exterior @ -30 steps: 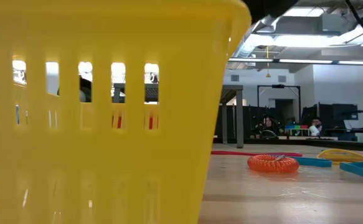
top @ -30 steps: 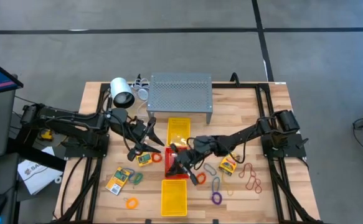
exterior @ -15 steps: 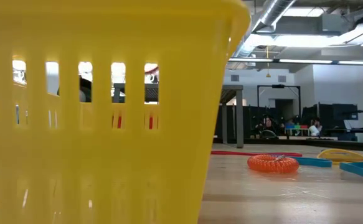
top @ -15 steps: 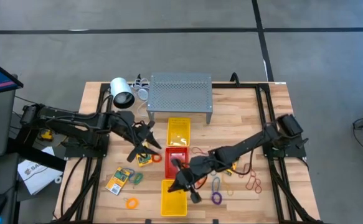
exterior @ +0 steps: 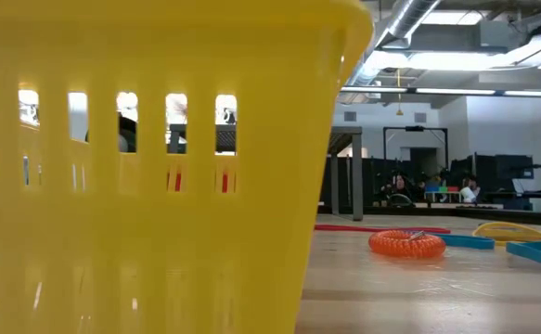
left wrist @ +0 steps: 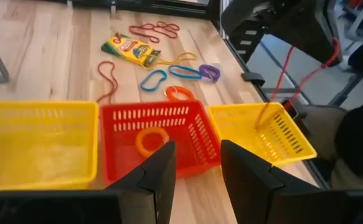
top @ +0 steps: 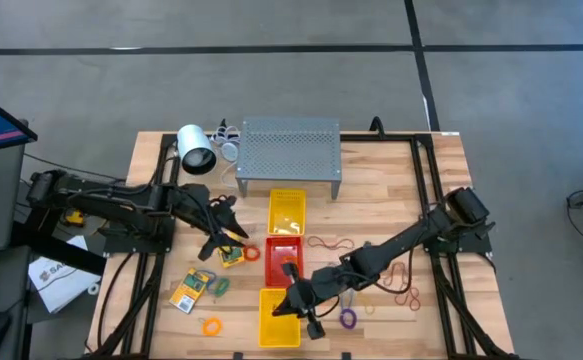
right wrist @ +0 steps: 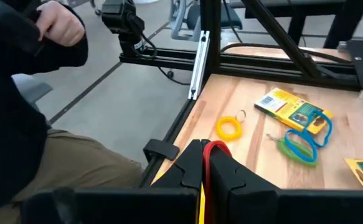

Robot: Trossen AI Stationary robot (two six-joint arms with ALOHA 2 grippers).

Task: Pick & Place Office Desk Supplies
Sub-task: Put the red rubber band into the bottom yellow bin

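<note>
The right pincer [top: 293,303], clenched on a thin red rubber band [right wrist: 213,149] over the near yellow tray [top: 280,330] at six o'clock on the bench [top: 431,190], holds something light, limp and stretchy, best pinched across its strand.

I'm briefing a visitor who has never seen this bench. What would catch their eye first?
Three bright trays in a row at the table's middle: a yellow tray, a red tray and a near yellow tray. The right gripper hangs over the near yellow tray, shut on a red band. The left gripper hovers above a card packet, and colourful loops litter the wood to the right.
</note>
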